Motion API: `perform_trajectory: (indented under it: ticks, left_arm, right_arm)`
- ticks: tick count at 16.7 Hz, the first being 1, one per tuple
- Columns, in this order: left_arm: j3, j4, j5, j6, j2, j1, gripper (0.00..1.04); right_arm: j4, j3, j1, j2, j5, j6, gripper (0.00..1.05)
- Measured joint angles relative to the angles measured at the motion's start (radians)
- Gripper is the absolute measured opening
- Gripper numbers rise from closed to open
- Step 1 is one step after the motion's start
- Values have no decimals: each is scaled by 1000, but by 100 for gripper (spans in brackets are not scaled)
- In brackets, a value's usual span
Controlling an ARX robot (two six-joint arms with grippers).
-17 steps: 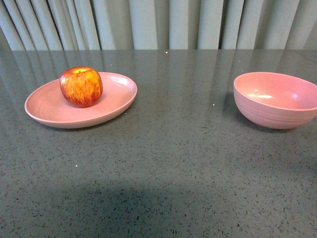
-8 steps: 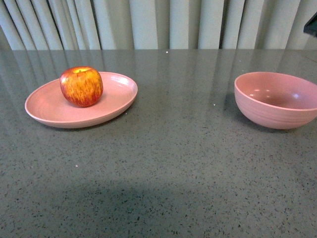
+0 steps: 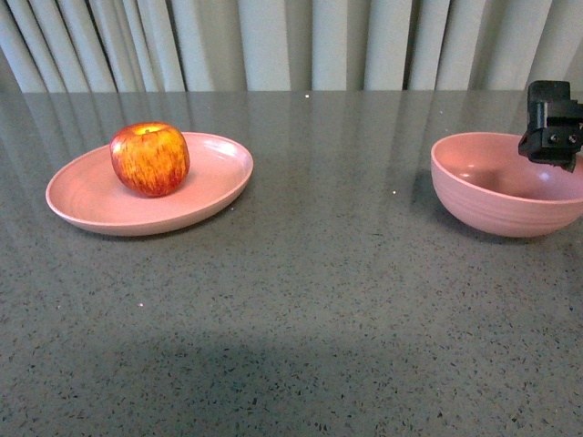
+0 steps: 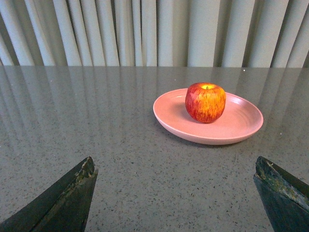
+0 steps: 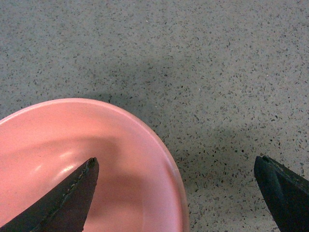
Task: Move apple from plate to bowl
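The round red apple (image 3: 149, 159) sits untouched on the shallow matte pink plate (image 3: 91, 196) at the left, since the left gripper (image 4: 175, 162) and the right gripper (image 5: 175, 162), which is over the deep pink bowl (image 3: 492, 205), both gape empty.

Dark grey speckled tabletop (image 3: 310, 300) bearing two pink dishes.
A wide, shallow plate (image 3: 86, 202) rests on the left half and a deeper, narrower bowl (image 3: 496, 208) on the right, well apart and at about the same depth. Bare glossy surface lies between and in front of them, and pale reflections streak the far part.
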Motion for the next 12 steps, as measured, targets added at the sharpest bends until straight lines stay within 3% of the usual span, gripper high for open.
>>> perform_trajectory:
  ticks: [2,10,12]
  left_arm:
    - [0,0,0,0,0,0,98]
    - [0,0,0,0,0,0,98]
    - [0,0,0,0,0,0,98]
  right_arm:
    - [-2,-5,0,2,2,0,97]
    - [-9,-7,-8,2,0,1,16]
    - [-5,-8,-14,2,-8,8,2]
